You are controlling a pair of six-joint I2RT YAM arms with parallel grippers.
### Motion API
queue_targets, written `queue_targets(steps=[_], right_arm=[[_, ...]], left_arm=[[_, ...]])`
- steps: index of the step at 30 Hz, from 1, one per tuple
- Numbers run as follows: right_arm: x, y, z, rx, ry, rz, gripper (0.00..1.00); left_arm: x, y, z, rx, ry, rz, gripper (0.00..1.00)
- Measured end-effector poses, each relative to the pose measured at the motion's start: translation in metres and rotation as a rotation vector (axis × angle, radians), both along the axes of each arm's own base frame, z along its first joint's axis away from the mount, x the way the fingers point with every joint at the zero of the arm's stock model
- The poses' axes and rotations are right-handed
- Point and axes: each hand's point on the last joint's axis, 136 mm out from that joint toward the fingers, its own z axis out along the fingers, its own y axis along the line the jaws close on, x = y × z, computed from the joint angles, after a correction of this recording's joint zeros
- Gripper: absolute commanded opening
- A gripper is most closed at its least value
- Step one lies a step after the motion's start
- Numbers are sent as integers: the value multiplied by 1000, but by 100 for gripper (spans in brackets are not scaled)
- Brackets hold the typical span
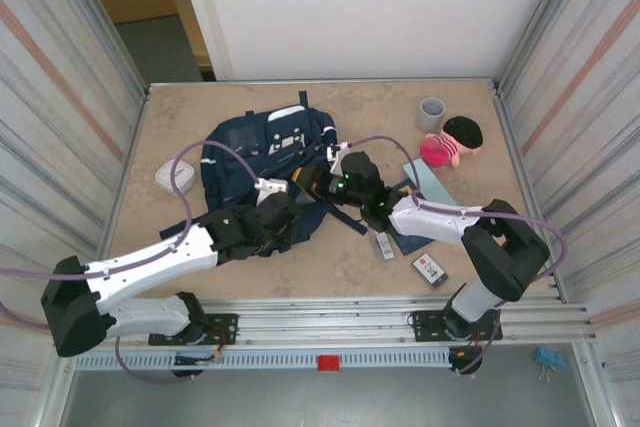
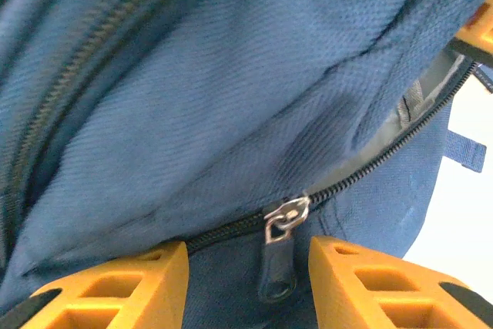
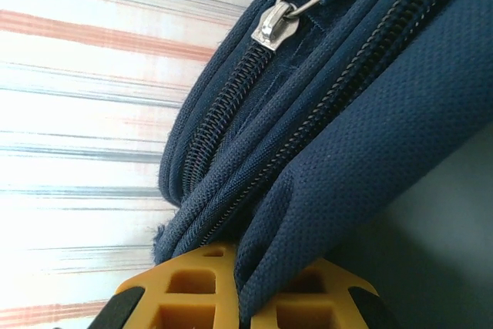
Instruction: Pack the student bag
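Two arms: both meet at the near right side of the bag (image 1: 250, 142), which lies flat on the table (image 1: 340, 112), a little left of the middle, white patches up.
White case: a small white case (image 1: 168, 179) sits left of the bag and apart from it, not packed.
Left gripper: the left gripper (image 2: 246, 275) has its jaws parted, with one orange finger (image 2: 115, 287) on each side of the zipper pull (image 2: 279, 225). Nothing is pinched. It looks lined up to nip the pull and run the zipper.
Zipper: the teeth are joined to the left of the slider. To its right they gape, and grey lining shows in the gap, so the mouth is only partly undone.
Right gripper: the right gripper (image 3: 245, 302) has its jaws clenched on a fold of the bag's cloth, just beside a second zipper line. The likely reason is to anchor the bag so it neither slides nor bunches when the pull is drawn.
Book: a pale blue book (image 1: 428, 179) lies just right of the right wrist, outside the bag.
Cup and doll: a grey cup (image 1: 431, 113) stands upright at the far right, with a doll (image 1: 455, 139) lying near it.
Near edge: a remote (image 1: 384, 244) and a small card box (image 1: 430, 268) lie by the right arm.
Stage: early, by my judgement, since the opening must widen before anything goes in.
Risk: the pull is small and floppy and may slip from the fingers.
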Motion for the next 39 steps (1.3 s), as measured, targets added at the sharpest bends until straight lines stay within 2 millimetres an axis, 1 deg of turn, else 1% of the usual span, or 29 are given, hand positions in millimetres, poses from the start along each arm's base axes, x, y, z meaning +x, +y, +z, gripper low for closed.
queue_targets(steps=[2,5,7,8,9,10,14,18,23,27,28,29,31,32,33,35,37,39], right_arm=[[-2,4,3,1,-12,2,0],[-5,7,4,-3,-22,2,0],[-7,9,4,-8,-33,2,0],[-8,9,4,-10,-35,4,0],[-8,10,4,-12,-36,5,0],[-9,10,3,-17,-36,7,0],[-6,4,-4,-56,-40,7,0],[0,-9,-6,-91,-43,20,0],[11,-26,-8,-102,-30,26,0],[15,-33,-8,-91,-14,48,1],[16,-35,-8,-87,-11,55,4],[17,-37,-7,-82,-7,61,12],[19,-40,-7,-74,1,67,33],[20,-41,-6,-69,5,63,42],[20,-40,-4,-61,4,63,47],[20,-36,2,-24,7,48,54],[14,-28,6,18,2,43,56],[5,-16,3,50,8,39,56]], left_arm=[[1,1,0,1,-2,7,40],[4,4,1,7,-13,23,24],[5,6,1,13,-22,31,11],[5,7,2,14,-26,36,6],[5,9,2,15,-31,40,2],[4,11,3,15,-37,39,0],[0,18,11,-21,-55,28,0],[-6,23,18,-90,-68,-16,0],[-13,42,17,-133,-69,-24,0],[-18,57,12,-156,-71,-30,0],[-19,59,11,-167,-72,-35,0],[-20,61,10,-174,-71,-41,0],[-22,61,8,-199,-67,-61,0],[-23,57,8,-221,-67,-80,0],[-23,54,7,-238,-66,-94,0],[-25,46,3,-271,-58,-125,0],[-24,40,1,-287,-49,-143,0],[-21,32,0,-301,-42,-158,0]])
